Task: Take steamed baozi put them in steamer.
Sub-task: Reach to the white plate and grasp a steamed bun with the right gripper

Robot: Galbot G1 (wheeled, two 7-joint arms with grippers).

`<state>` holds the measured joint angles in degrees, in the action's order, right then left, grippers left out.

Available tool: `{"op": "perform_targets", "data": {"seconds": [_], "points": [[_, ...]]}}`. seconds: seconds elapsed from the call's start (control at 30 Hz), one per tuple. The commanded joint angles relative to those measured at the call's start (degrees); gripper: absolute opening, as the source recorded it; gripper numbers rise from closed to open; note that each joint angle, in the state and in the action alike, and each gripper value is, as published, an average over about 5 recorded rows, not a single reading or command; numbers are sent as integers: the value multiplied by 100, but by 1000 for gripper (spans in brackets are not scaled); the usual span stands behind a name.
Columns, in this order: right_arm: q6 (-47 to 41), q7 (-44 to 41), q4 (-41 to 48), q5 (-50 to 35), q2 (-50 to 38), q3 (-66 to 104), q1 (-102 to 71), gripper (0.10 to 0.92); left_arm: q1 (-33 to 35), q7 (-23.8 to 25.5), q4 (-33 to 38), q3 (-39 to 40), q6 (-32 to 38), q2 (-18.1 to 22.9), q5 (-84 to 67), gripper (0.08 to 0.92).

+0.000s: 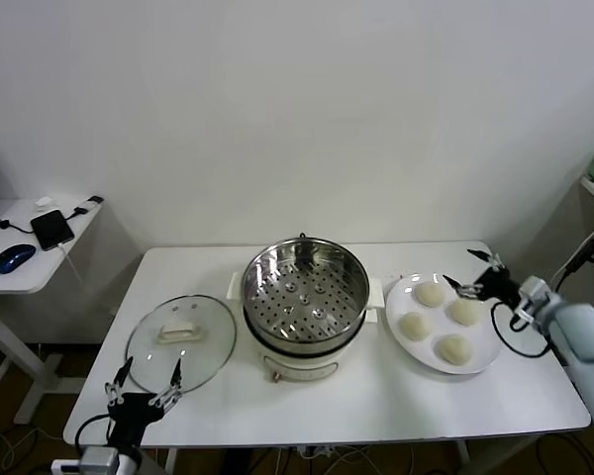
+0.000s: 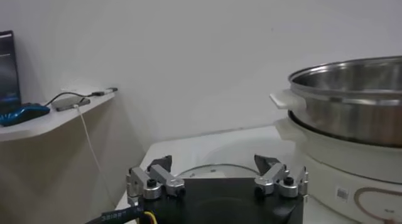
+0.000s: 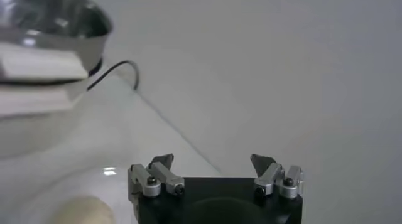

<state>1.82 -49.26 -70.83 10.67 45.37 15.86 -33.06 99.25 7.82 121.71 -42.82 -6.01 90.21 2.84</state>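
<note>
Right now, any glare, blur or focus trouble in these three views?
Head view: even light, sharp; the steamer throws bright reflections off its steel wall, and the glass lid shows faint sheen. Left wrist view: left pincer fairly sharp; steamer rim close and soft-edged. Right wrist view: right pincer in focus; one baozi at the frame edge is blurred, with a small glint on the plate.

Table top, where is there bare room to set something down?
Bare table runs along the front edge, below the steamer and plate, and along the back behind them. Crowded: glass lid, steamer and plate sit close together across the middle; the right claw hovers at the plate.
</note>
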Motion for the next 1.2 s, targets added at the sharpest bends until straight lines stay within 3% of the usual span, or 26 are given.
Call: {"op": "perform_targets", "data": {"seconds": [0.03, 0.3, 0.47, 0.8, 1.2], "points": [[802, -2239, 1705, 2485, 83, -1699, 2769, 823, 16, -5, -21, -12, 7, 22, 64, 823], [1196, -2770, 2961, 3466, 915, -2623, 3363, 823, 90, -2, 32, -41, -8, 27, 64, 823], [1199, -2895, 3246, 3428, 1124, -2492, 3256, 823, 117, 4, 33, -41, -18, 32, 61, 823], [1165, -2243, 3745, 3446, 1665, -1864, 2962, 823, 92, 15, 16, -46, -35, 12, 57, 823], [1169, -1691, 4300, 4071, 2081, -1423, 2923, 823, 128, 13, -23, -38, -10, 1, 54, 823]]}}
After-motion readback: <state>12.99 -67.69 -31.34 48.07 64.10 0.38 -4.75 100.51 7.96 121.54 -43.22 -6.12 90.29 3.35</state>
